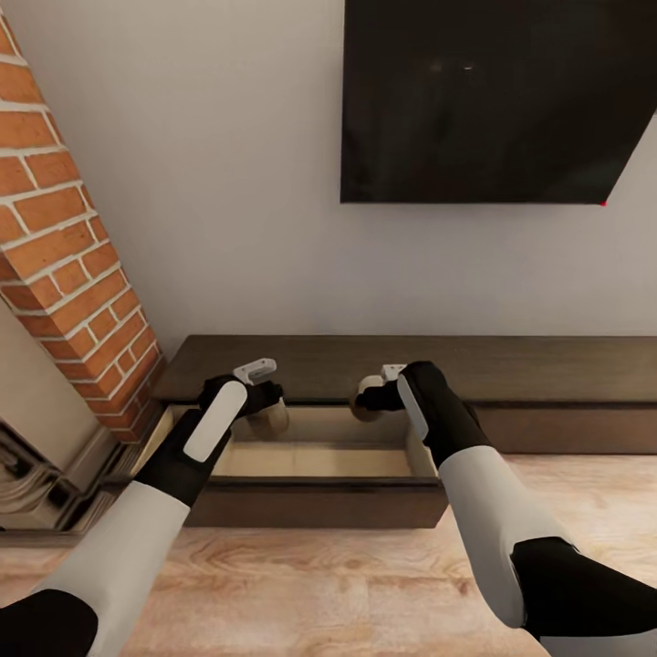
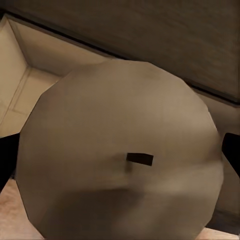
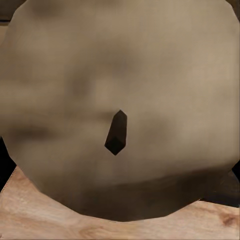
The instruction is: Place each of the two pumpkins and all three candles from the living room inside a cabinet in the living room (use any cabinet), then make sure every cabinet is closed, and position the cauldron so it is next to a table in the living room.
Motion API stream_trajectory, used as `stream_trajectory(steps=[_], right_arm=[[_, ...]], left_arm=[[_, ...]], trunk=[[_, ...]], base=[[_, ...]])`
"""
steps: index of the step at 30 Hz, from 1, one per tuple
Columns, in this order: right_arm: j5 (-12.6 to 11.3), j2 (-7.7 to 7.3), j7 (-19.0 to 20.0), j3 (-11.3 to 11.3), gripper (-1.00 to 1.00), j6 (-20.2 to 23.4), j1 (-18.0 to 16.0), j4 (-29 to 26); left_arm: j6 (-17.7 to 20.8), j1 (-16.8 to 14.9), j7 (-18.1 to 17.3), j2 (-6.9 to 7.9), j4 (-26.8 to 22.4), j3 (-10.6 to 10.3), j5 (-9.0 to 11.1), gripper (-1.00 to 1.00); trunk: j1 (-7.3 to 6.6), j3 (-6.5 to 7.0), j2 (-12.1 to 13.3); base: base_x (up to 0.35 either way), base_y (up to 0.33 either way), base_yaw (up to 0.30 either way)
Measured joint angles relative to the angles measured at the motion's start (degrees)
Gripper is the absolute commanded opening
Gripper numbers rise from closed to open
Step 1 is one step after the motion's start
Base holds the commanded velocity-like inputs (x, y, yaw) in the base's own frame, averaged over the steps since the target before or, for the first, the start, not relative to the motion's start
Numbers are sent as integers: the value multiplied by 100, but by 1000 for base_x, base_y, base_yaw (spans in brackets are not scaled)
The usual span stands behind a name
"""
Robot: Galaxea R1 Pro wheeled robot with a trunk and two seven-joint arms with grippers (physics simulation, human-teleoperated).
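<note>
Step in hand: both arms hang over the open drawer (image 1: 315, 461) of the cabinet (image 1: 547, 370), each carrying a candle to set inside, as I judge it
Left pincer (image 1: 265, 401): closed on a candle (image 2: 120, 150); dark fingers (image 2: 6, 160) press its two sides in the left wrist view, and in the head view the candle (image 1: 274, 420) hangs over the drawer's rear left part
Right pincer (image 1: 370, 399): closed on a second candle (image 3: 120, 100), whose flat top and dark wick face the right wrist camera; in the head view this candle (image 1: 367, 408) sits at the drawer's back edge, near the cabinet top
Doing it well: lower each candle until its base meets the drawer floor before letting go, so it stands and does not roll; bring the right one forward first, since it looks close to the back edge; keep the two well apart
Drawer: pulled out over the wooden floor (image 1: 347, 593), pale beige inside; the visible part of its floor looks bare, though the arms hide the corners
Other fronts: the drawer front (image 1: 566, 429) to the right sits flush
Still to do: third candle, pumpkins, cauldron, closing up
</note>
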Motion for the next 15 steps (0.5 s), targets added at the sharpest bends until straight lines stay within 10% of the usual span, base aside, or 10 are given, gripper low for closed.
stream_trajectory(steps=[15], right_arm=[[9, 1, -27, -2, -100, 8, 18, 903]], left_arm=[[-19, 14, -8, 54, 320, -431, -71, -100]], trunk=[[0, 0, 0]], base=[[131, 0, 0]])
